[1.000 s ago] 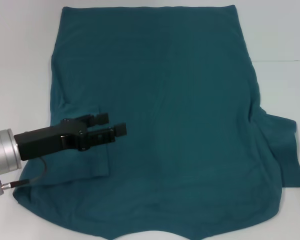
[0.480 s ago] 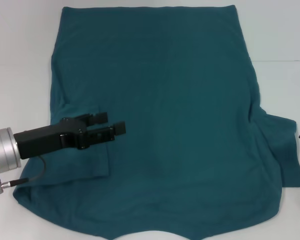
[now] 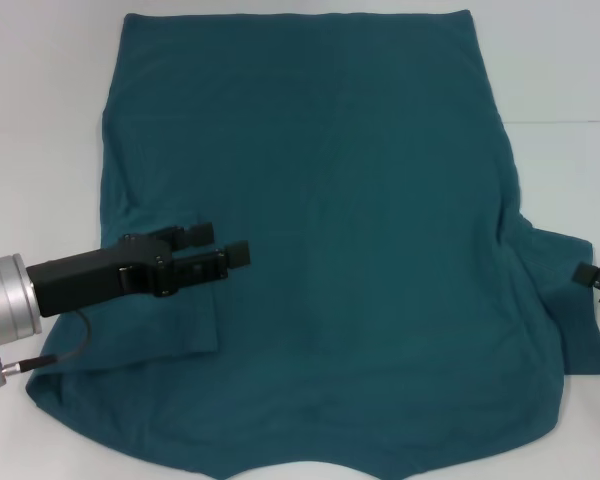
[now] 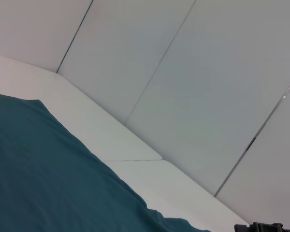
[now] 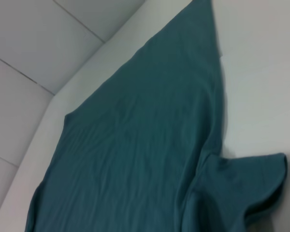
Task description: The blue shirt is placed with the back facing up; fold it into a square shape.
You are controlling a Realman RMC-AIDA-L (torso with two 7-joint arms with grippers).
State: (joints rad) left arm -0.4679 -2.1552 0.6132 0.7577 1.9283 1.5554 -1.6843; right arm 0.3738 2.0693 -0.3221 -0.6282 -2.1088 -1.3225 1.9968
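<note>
While the left gripper (image 3: 223,246) hangs over the shirt's folded-in left sleeve, its jaws stand wide apart and hold nothing; cloth shows dark in the gap between the two black fingers. Directly beneath and just behind those jaws lies the folded sleeve flap (image 3: 175,300), a doubled panel whose straight edge crosses under the fingers. Ahead of the jaws the blue shirt (image 3: 340,230) spreads flat, back up, across the white surface (image 3: 40,120), its long axis running from the hem at the far end to the neck end nearest the robot, crosswise to the way the left jaws point.

Far beyond the left jaws, on the shirt's opposite side, the right sleeve (image 3: 565,290) is spread outward and rumpled, not yet folded in. The right gripper (image 3: 598,276) shows only as a black tip at the edge of the head view, just over that sleeve's outer edge; its jaws are open. That arm is plainly the nearer one, so the sleeve fold looks like its job, drawing the sleeve toward the left jaws.
</note>
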